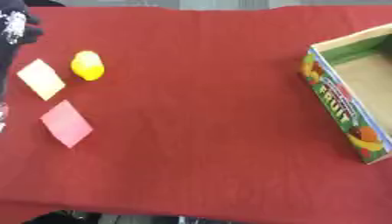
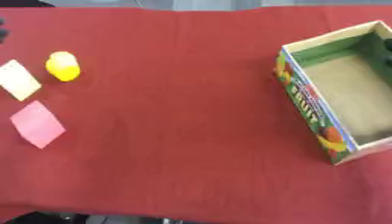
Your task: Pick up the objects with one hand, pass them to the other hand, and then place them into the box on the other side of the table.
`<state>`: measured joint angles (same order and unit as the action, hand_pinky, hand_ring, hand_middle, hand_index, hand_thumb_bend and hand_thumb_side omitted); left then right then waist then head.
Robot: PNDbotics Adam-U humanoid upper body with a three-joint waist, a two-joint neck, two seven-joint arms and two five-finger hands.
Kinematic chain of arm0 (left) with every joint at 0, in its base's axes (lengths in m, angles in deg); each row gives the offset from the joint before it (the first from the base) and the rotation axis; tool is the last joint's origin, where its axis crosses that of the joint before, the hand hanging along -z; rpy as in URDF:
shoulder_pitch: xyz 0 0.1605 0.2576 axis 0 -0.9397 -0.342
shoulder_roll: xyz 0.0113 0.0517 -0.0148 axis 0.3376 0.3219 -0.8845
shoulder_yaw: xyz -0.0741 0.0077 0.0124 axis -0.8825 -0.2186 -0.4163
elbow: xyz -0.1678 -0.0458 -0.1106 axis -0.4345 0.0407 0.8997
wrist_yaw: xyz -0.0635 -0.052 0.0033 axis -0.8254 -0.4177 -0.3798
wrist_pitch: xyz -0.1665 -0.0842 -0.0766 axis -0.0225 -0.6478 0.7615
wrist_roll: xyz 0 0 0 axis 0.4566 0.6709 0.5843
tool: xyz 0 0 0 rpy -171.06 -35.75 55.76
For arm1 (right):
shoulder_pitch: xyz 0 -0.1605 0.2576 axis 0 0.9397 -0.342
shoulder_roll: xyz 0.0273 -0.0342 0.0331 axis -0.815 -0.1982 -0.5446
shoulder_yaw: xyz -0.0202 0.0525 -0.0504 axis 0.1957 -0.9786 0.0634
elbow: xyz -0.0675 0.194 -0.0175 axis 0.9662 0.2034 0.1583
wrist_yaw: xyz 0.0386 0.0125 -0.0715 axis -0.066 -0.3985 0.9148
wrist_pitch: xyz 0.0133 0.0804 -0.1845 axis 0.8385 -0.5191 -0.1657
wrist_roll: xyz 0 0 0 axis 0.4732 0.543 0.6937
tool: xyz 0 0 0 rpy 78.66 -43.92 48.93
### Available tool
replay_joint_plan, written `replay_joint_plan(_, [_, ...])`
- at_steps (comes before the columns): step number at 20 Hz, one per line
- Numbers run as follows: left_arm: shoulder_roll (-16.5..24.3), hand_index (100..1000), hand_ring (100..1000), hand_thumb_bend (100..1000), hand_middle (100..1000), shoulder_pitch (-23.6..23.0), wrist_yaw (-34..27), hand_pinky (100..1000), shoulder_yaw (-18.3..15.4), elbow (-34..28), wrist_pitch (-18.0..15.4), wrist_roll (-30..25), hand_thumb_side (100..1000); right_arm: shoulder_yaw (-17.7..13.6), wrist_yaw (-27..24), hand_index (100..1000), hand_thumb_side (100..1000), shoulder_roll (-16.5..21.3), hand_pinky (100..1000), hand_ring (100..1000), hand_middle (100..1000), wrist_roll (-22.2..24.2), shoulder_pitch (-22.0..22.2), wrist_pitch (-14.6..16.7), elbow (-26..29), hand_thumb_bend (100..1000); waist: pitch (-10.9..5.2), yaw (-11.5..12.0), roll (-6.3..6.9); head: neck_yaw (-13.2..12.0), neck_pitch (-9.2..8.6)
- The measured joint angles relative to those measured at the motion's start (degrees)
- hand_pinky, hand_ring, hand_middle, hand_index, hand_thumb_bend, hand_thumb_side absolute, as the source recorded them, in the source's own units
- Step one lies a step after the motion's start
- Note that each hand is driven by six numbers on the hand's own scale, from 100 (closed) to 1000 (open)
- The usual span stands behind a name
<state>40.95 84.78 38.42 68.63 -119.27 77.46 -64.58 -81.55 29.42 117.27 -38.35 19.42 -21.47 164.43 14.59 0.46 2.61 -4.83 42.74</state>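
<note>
Item: yellow lemon-shaped object (image 1: 87, 65), on the red tablecloth (image 1: 199, 109), far left, just beside a pale yellow card (image 1: 40, 79); a pink card (image 1: 67, 123) lies nearer.

Item: fruit-printed box (image 2: 314, 109), right side, open, apparently empty.

Left hand (image 1: 17, 24): dark shape at upper left corner; fingers cannot be told. Right hand: not visible.

Step, judged: nothing picked yet. Next: left hand reaches the yellow object.
</note>
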Motion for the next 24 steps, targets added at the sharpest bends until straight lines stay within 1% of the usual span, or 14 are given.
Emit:
replay_joint_plan(3, [5.02,909,698,184,651,-1.25,-1.94,792,1.91,-2.65,3.01,0.37,741,0.01,0.16,959,597,0.09,981,1000,845,0.00,0.23,0.02,0.00,100,0.00,0.05,0.06,0.20,0.02])
replay_joint_plan(6, [9.60,900,706,200,660,-2.70,-2.42,793,3.24,-5.26,5.28,-0.03,729,0.01,0.51,959,598,0.46,980,1000,844,0.03,0.43,0.09,0.00,100,0.00,0.35,0.28,0.41,0.02])
replay_joint_plan(12, [18.38,895,733,241,694,-4.58,-2.28,802,5.50,-6.54,6.97,-3.20,706,0.01,1.03,959,595,0.67,980,1000,844,0.01,0.90,0.51,0.00,100,0.00,0.62,0.54,0.74,0.03])
replay_joint_plan(15, [21.68,904,758,278,730,-5.75,-2.00,821,6.28,-6.58,7.67,-4.41,699,0.01,1.27,959,598,1.00,980,1000,844,0.02,0.94,0.61,0.00,100,0.00,0.73,0.85,0.94,0.02])
replay_joint_plan(18, [23.91,911,773,350,744,-6.54,-1.82,839,7.04,-6.70,9.19,-5.58,669,0.01,1.45,959,598,1.04,980,1000,844,0.02,0.96,0.73,0.00,100,0.00,0.73,0.95,0.95,-0.01])
replay_joint_plan(20, [24.51,912,784,409,754,-6.55,-1.71,851,7.45,-6.81,10.74,-6.43,651,0.01,1.46,959,598,1.07,980,1000,845,0.02,0.96,0.75,0.00,100,0.00,0.69,0.93,0.94,-0.03])
replay_joint_plan(22, [24.72,903,798,497,766,-6.54,-1.55,857,7.80,-6.87,12.83,-7.47,632,0.01,1.46,959,598,1.08,980,1000,845,0.04,0.96,0.77,0.00,100,0.00,0.62,0.93,0.91,-0.06])
replay_joint_plan(24, [24.95,879,803,613,766,-6.35,-0.64,858,8.15,-6.87,15.60,-8.74,606,0.02,1.46,960,597,1.08,980,1000,845,0.06,0.95,0.79,0.00,100,0.00,0.53,0.93,0.80,-0.07])
